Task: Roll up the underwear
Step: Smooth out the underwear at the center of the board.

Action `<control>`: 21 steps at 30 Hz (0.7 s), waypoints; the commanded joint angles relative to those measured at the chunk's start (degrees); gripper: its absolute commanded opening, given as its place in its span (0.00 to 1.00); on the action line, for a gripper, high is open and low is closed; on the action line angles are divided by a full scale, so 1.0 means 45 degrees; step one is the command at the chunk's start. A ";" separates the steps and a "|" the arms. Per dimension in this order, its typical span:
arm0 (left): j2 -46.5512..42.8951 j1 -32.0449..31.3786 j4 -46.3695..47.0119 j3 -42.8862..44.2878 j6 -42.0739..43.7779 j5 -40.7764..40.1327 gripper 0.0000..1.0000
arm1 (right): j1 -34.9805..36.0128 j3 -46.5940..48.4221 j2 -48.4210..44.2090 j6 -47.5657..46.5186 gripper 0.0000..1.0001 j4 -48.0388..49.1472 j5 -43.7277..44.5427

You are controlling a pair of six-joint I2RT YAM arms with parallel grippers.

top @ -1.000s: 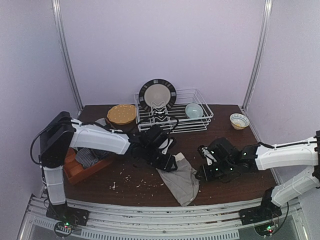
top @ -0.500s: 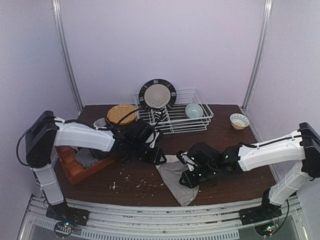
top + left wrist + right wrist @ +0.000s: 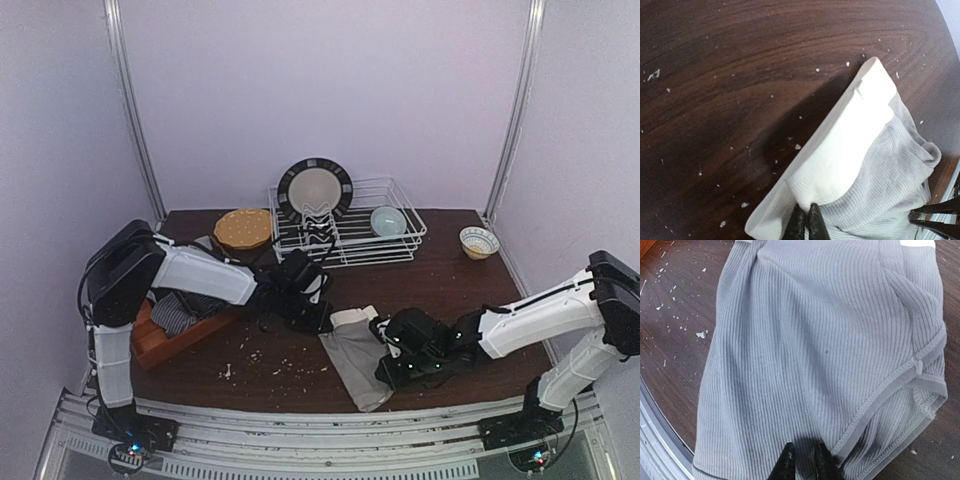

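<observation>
On the table [image 3: 450, 290], centre-front, grey-beige underwear [image 3: 355, 352] lies spread out. Left claw [image 3: 806, 222] is pressed together on its white waistband [image 3: 850, 130], lifting that edge, likely to start the roll. Right claw [image 3: 805, 460] sits narrowly parted at the leg hem [image 3: 875, 400], probably to anchor it. Can't tell if it grips cloth.

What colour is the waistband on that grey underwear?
The waistband is plain white, clearest in the left wrist view.

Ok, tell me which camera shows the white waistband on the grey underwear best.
Left wrist: the waistband crosses the frame, close and sharp. The top view shows only a small white strip at the far end of the grey underwear; the right wrist catches a sliver at its top edge.
</observation>
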 commanded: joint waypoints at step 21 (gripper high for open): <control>-0.4005 0.0130 -0.1229 -0.0640 0.0471 -0.0570 0.98 | 0.1602 0.1904 -0.2972 -0.1321 0.49 -0.3784 0.2159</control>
